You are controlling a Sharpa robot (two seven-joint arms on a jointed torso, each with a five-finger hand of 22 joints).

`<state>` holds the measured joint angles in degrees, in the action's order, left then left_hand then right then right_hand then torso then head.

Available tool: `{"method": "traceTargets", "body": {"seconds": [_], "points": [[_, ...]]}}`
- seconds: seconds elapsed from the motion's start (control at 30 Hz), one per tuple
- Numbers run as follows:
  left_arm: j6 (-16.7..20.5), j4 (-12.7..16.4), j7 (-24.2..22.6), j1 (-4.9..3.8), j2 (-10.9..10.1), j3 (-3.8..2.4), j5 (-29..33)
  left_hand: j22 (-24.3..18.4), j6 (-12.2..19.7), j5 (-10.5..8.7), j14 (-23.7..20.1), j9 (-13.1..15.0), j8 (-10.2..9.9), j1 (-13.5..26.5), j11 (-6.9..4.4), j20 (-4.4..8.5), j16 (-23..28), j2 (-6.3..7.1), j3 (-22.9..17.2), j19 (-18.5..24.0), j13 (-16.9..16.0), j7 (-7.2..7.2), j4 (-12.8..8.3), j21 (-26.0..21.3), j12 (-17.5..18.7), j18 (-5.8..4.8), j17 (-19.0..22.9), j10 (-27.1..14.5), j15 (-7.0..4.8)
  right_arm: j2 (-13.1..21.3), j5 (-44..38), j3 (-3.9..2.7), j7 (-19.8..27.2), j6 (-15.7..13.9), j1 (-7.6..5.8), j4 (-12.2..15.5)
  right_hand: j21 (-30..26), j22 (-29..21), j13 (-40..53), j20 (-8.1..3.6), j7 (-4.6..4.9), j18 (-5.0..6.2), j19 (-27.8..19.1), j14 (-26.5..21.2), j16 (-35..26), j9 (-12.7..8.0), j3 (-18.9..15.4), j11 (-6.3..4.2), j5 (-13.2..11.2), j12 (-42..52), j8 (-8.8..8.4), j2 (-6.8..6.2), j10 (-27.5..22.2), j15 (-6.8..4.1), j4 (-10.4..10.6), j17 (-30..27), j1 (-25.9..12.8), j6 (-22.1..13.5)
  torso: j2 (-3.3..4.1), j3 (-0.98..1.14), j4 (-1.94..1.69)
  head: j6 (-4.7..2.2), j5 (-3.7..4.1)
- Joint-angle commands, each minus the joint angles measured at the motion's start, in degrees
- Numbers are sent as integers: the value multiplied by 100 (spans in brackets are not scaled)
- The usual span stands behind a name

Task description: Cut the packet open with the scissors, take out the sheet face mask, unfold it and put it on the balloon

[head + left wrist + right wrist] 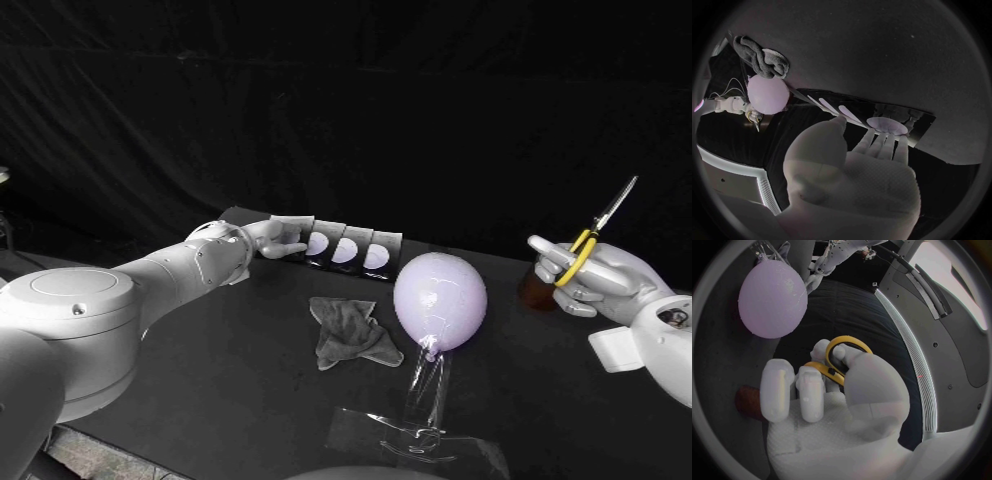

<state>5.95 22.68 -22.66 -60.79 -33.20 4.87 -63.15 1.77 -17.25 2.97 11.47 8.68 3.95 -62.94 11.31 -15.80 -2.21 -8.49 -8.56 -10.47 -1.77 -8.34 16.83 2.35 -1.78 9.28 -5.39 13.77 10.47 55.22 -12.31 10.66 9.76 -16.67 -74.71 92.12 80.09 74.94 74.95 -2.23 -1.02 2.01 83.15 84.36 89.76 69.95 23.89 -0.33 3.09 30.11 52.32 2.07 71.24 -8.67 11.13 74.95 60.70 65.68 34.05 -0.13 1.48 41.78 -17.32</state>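
Firmly pinch end packet (293, 230) touching left fingers (879, 142), laid nearly straight against it, hold unclear; lift clear of row (349, 248) on desk (245, 340). Bring scissors (594, 232), gripped by handles in curled right fingers (811, 390), blades up, toward top edge.

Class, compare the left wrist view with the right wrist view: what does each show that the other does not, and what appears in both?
Left wrist view, not the right: a close look at the left hand with its fingers reaching to the row of packets; whether it grips one is unclear. Right wrist view, not the left: a close look at the right hand holding the scissors, fingers through the yellow handles, and a brown object beside it. Both: the lilac balloon and the black table.
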Motion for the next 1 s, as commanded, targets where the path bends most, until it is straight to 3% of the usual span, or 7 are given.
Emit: {"method": "traceTargets", "body": {"seconds": [0.03,0.43,0.8,0.9,0.93,1.0], "points": [[-288,134,205,24,-80,7,51,31,-92,-19,74,30,35,4,20,-48,-11,104,-65,-38,-10,-536,6,32,-11,61,-14,73,-1,1,-79,-5,73,111,-1,16,-8,812,1505,12,-205,65,5,564,24,698,21,-611,-21,5989,28,158,1876,-13,-4,1505,117,261,0,5,-7,8,-8],[-680,659,595,22,-390,22,-91,47,-238,-20,204,74,89,31,31,-51,-38,227,-147,-99,-20,-547,9,69,-22,61,-45,218,5,25,-111,-5,73,108,-1,38,-9,811,1505,12,-205,66,5,564,24,701,25,-610,-21,5989,32,160,1876,-12,-12,1505,124,271,-1,0,-1,24,-10],[-809,1533,1008,18,-903,39,-256,69,-406,-20,348,121,150,135,20,-40,-61,483,-143,-188,-34,-541,8,123,-36,65,-74,421,-10,64,-140,-5,63,86,-1,58,1,819,1505,13,-205,63,12,564,24,704,28,-610,-21,5989,39,160,1876,-12,-18,1505,129,280,-4,1,-12,52,13],[-784,1755,1082,18,-1026,41,-294,71,-427,-19,359,121,158,115,4,-31,-54,716,-95,-195,-33,-525,10,135,-32,68,-68,450,-24,69,-150,-5,61,86,-1,62,1,819,1505,13,-205,63,12,564,24,704,28,-610,-21,5989,39,160,1876,-12,-18,1505,129,280,-12,2,-13,66,17],[-774,1817,1100,19,-1061,42,-304,71,-428,-19,359,121,158,110,2,-30,-54,738,-89,-196,-33,-524,11,136,-32,69,-68,452,-25,70,-153,-5,61,86,-1,63,1,819,1505,13,-205,63,12,564,24,704,28,-610,-21,5989,39,160,1876,-12,-18,1505,129,280,-9,-1,-9,66,15],[-750,2000,1157,19,-1162,44,-347,72,-445,-16,370,124,165,30,-14,-20,-51,1071,11,-201,-34,-507,32,143,-31,73,-67,469,-41,76,-161,-5,60,85,-1,65,-3,817,1505,13,-205,64,10,564,24,704,29,-610,-21,5989,37,159,1876,-12,-22,1505,132,281,-4,-3,-4,79,11]]}}
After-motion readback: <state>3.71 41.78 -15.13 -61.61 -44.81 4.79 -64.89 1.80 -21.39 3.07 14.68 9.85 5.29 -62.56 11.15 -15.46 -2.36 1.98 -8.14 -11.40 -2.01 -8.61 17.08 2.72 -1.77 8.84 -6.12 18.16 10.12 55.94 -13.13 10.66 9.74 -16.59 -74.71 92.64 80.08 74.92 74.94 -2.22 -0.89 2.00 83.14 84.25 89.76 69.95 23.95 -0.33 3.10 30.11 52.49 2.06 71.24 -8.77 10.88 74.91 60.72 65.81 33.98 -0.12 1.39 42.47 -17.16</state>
